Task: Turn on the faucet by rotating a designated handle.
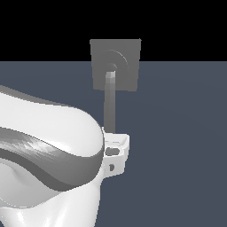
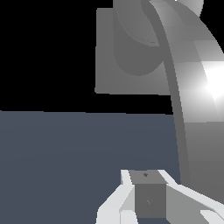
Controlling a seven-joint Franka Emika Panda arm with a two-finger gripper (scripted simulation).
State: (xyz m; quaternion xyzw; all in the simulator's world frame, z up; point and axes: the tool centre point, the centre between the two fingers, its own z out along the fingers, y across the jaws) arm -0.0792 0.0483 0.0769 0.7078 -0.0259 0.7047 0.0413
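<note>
The faucet (image 1: pixel 126 55) is a square grey plate with raised round rings, standing at the far middle of the exterior view. The handle (image 1: pixel 110 104), a long curved grey bar, runs from the rings toward my gripper (image 1: pixel 116 144). In the wrist view the plate (image 2: pixel 127 61) is ahead and the handle (image 2: pixel 192 87) sweeps close past one side of my gripper (image 2: pixel 144 176). The fingers (image 2: pixel 148 199) appear pressed together with nothing between them. They are next to the handle's near end; I cannot tell if they touch it.
My big glossy white arm (image 1: pixel 44 150) fills the lower part of the exterior view's left and hides the floor there. A flat dark blue-grey floor (image 1: pixel 186 133) spreads around the faucet.
</note>
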